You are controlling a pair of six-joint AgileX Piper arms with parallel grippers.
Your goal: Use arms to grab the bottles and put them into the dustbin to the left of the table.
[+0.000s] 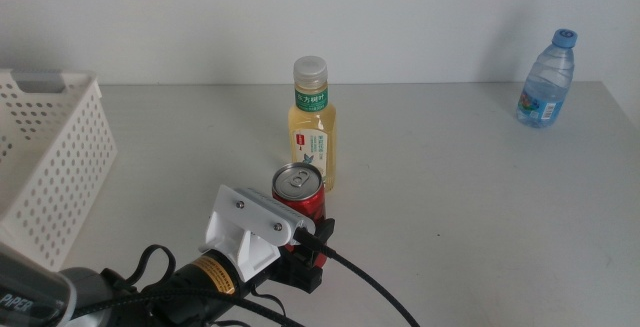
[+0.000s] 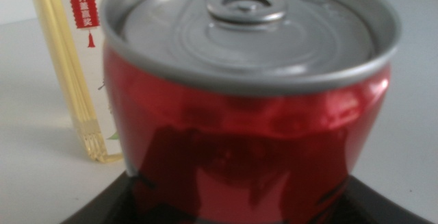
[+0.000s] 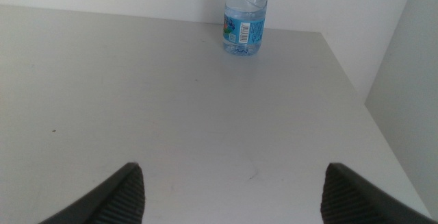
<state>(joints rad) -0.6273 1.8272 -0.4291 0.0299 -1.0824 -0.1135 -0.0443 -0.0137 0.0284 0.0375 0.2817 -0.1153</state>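
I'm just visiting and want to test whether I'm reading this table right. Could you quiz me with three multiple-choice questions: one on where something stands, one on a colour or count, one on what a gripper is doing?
1. Where is the water bottle?
A. Inside the basket
B. At the table's far right corner
C. Touching the can

2. What colour is the can?
A. Red
B. Green
C. Blue

3. How does the right gripper stand?
A. Shut on the water bottle
B. Shut on nothing
C. Open, nothing between its jaws

Answers:
1. B: it stands alone by the back wall, far from the white basket on the left.
2. A: red sides under a silver top, just in front of the tea bottle.
3. C: its jaws are wide apart over bare table, while the left gripper is at the can.
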